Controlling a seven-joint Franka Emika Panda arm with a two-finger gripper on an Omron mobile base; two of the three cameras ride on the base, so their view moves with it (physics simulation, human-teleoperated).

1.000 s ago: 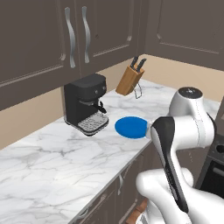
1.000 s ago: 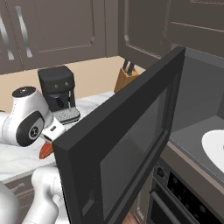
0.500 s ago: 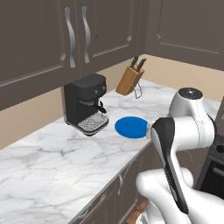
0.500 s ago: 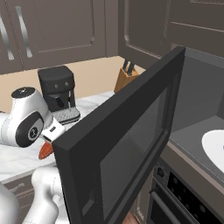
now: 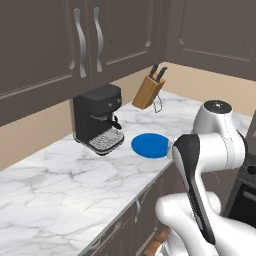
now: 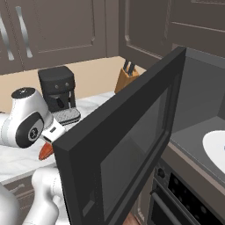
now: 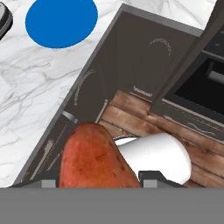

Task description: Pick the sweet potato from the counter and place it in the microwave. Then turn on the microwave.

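My gripper (image 7: 99,186) is clamped on the sweet potato (image 7: 94,157), lifted clear of the counter (image 5: 60,190) beyond its edge; placing it in the microwave (image 6: 193,114) and switching on remain. The right base view shows the microwave door (image 6: 118,154) standing open and the white turntable (image 6: 216,147), whereas the hand view shows the blue plate (image 7: 61,21) and floor below.

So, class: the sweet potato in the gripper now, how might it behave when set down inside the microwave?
The sweet potato looks rounded and tapered, so it may roll or rock once released. It keeps its shape in the gripper, so it is probably stiff, not floppy. Its skin looks matt and rough, so probably not slippery.
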